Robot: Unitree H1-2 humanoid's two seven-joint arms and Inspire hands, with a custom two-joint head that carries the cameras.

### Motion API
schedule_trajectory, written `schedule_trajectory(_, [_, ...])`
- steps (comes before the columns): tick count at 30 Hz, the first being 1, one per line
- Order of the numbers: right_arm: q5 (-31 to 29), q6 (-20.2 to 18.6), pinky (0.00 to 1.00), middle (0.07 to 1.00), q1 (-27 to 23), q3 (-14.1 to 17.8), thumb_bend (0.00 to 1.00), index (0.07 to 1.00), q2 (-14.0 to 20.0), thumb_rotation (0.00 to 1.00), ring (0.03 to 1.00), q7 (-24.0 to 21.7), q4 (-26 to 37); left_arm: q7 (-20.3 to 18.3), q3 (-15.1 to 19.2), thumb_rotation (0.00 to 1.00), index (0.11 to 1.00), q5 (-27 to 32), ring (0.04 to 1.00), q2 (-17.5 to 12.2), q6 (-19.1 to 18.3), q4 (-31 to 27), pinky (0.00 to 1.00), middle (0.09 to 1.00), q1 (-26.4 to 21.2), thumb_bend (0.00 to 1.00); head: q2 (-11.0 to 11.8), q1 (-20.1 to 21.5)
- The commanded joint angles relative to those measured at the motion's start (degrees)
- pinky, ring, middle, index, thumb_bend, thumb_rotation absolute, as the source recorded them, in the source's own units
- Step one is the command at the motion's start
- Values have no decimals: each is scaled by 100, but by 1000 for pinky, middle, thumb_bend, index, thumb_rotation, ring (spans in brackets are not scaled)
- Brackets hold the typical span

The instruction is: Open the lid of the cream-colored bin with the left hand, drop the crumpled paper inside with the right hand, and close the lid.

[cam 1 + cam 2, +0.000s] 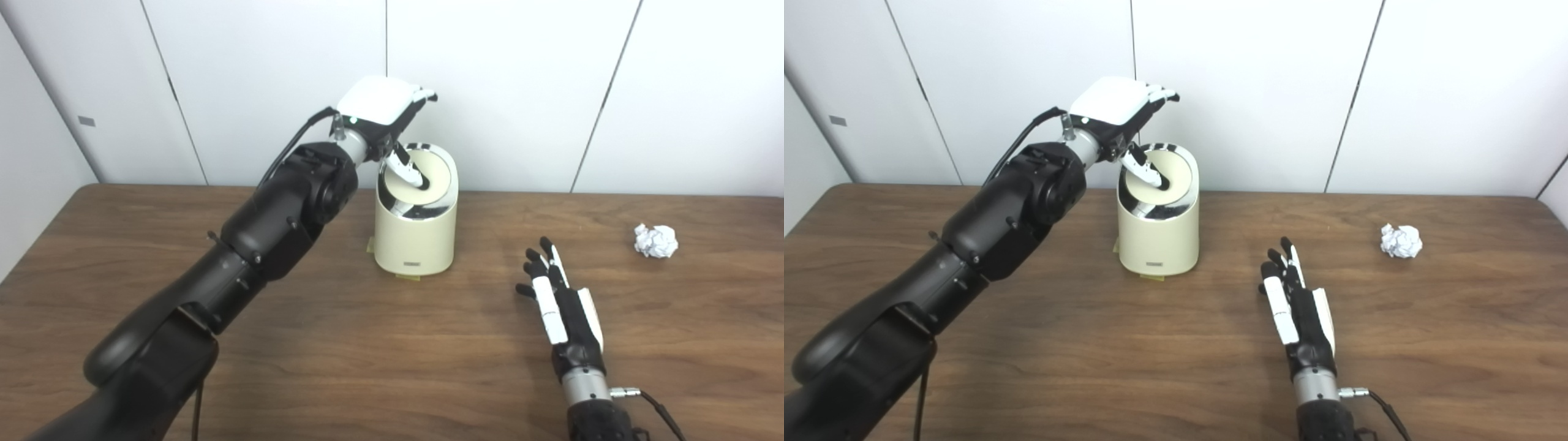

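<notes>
The cream-colored bin stands at the back middle of the wooden table. Its round cream lid, ringed in chrome, tilts toward me and looks closed. My left hand hovers above the bin's left rim, fingers apart, its thumb pressed down on the lid. The crumpled white paper lies on the table at the far right; it also shows in the right eye view. My right hand hovers above the table, open and empty, well left of the paper and right of the bin.
A white panelled wall stands directly behind the bin. The brown table stretches across the whole view, its back edge against the wall. My left arm crosses the table's left half diagonally.
</notes>
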State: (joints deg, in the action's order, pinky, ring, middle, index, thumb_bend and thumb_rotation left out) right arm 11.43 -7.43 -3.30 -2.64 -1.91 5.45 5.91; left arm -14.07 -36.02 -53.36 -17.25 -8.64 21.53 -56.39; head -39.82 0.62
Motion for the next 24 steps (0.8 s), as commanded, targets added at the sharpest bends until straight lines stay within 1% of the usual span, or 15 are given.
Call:
schedule_trajectory(1, [-42,180,795,939,-205,8,560,1000,-24,1000,917,10,219,-145,-165,0,953,-261,966,-57,73,154,944,943,34,980,-4,-2])
schedule_trajectory(4, [-67,175,799,939,-209,16,562,1000,-24,1000,917,1,222,-234,-55,0,957,-239,962,-62,20,40,942,940,83,979,-4,-19])
schedule_trajectory(7, [-86,196,797,941,-216,21,546,1000,-9,1000,915,0,206,-449,285,4,958,39,955,-49,-185,-268,908,939,121,955,-3,-39])
schedule_trajectory(8, [-88,193,796,940,-218,25,544,1000,-12,1000,913,10,205,-499,489,8,955,221,947,2,-300,-376,890,934,152,945,-6,-47])
schedule_trajectory(9, [-99,183,794,939,-219,30,543,1000,-19,1000,912,18,208,-543,762,4,946,484,939,95,-471,-493,875,930,204,929,-5,-50])
schedule_trajectory(10, [-103,178,795,937,-220,33,539,1000,-19,1000,912,22,207,-559,1155,2,936,835,937,260,-763,-653,864,932,287,899,8,-47])
schedule_trajectory(11, [-104,179,796,938,-220,34,535,1000,-12,1000,912,19,203,-497,1558,31,927,1175,936,439,-1032,-833,832,935,385,873,8,-47])
schedule_trajectory(12, [-103,181,796,938,-219,34,531,1000,-6,1000,914,15,198,-455,1816,77,915,1374,925,557,-1203,-952,794,929,451,838,8,-47])
schedule_trajectory(13, [-106,172,796,939,-212,37,529,1000,9,1000,914,4,200,-287,2183,106,907,1606,917,749,-1397,-1191,770,925,576,816,10,-18])
schedule_trajectory(14, [-110,164,797,938,-206,41,531,1000,19,1000,916,-5,202,-174,2407,173,892,1736,871,872,-1513,-1350,710,905,658,738,6,-21])
schedule_trajectory(16, [-143,150,799,937,-204,63,533,1000,23,1000,915,-10,194,63,2878,247,884,2024,830,1136,-1721,-1723,669,885,830,634,10,-44])
schedule_trajectory(18, [-171,159,802,938,-214,83,528,1000,36,1000,915,-17,164,131,3405,294,882,2226,820,1408,-1813,-2034,702,869,955,545,16,-46])
schedule_trajectory(20, [-187,190,801,939,-224,103,521,1000,58,1000,913,-24,135,45,3861,349,873,2299,843,1610,-1827,-2301,795,859,1047,480,27,-31])
schedule_trajectory(22, [-160,179,793,935,-233,123,518,1000,80,1000,911,-6,146,-132,4385,381,864,2726,852,1797,-1827,-2559,813,860,1136,407,22,-22])
schedule_trajectory(24, [-120,152,780,931,-240,136,511,1000,105,1000,907,16,172,-258,4762,374,855,3125,858,1873,-1828,-2757,819,859,1258,352,19,-18])
